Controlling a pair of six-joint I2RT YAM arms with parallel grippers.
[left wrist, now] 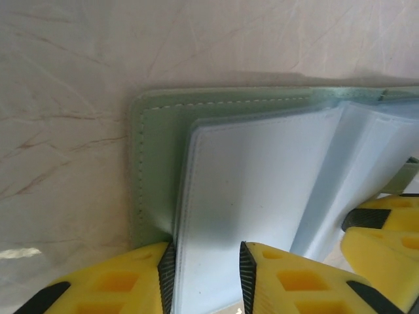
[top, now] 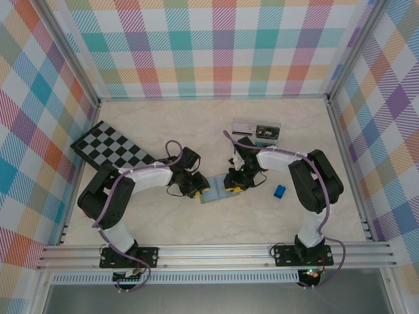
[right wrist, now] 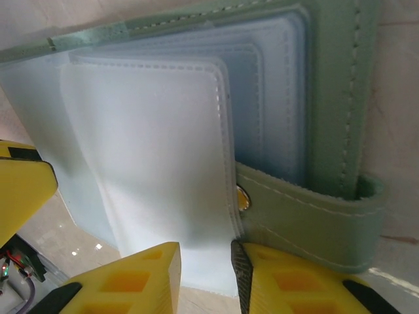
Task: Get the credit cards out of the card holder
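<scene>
Holder: sage-green stitched folding wallet (right wrist: 330, 98), lying open, pale-blue plastic sleeves (right wrist: 150, 150) fanned.
Left gripper (left wrist: 207, 255): fingers apart, straddling a sleeve.
Right gripper (right wrist: 206, 255): fingers parted across a sleeve edge.

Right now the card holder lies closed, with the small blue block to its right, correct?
No: the card holder lies open, sleeves fanned out, as the right wrist view shows. The blue block is to its right.
</scene>
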